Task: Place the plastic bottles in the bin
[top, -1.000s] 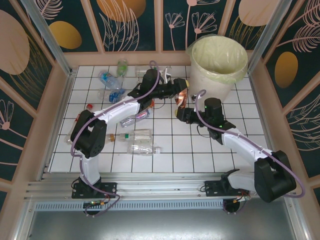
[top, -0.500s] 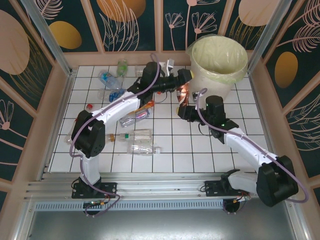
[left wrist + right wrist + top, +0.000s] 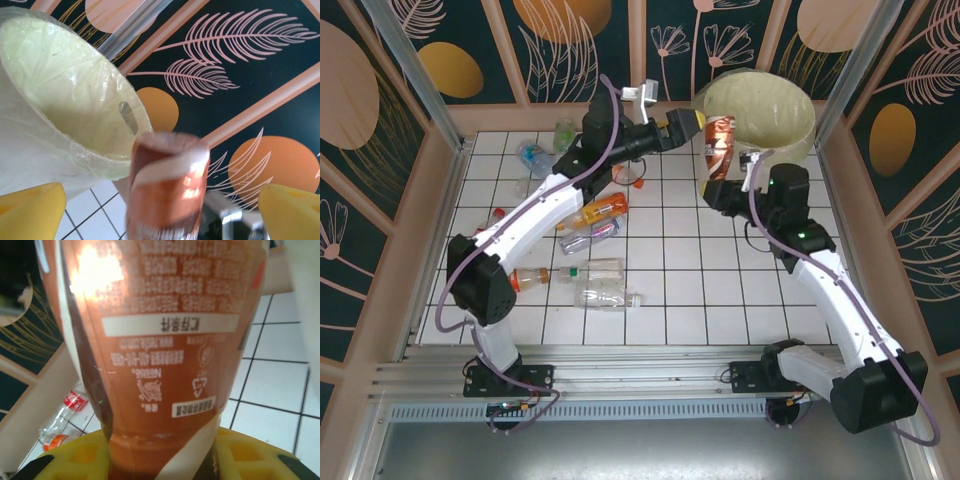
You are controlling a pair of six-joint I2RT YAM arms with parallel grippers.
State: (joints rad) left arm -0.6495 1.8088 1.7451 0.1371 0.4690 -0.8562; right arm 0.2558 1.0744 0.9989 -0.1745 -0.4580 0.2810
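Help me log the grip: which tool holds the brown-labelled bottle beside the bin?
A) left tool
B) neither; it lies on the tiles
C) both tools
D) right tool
D: the right tool is shut on the brown-labelled bottle, while the left tool stands open, apart from it.

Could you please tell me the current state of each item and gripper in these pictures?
Bin, open-topped, bag-lined.
Brown-labelled bottle, held in the air beside the bin.
Right gripper, jaws shut on that bottle.
Left gripper, jaws open, holding nothing.
Other bottles, lying on the table.
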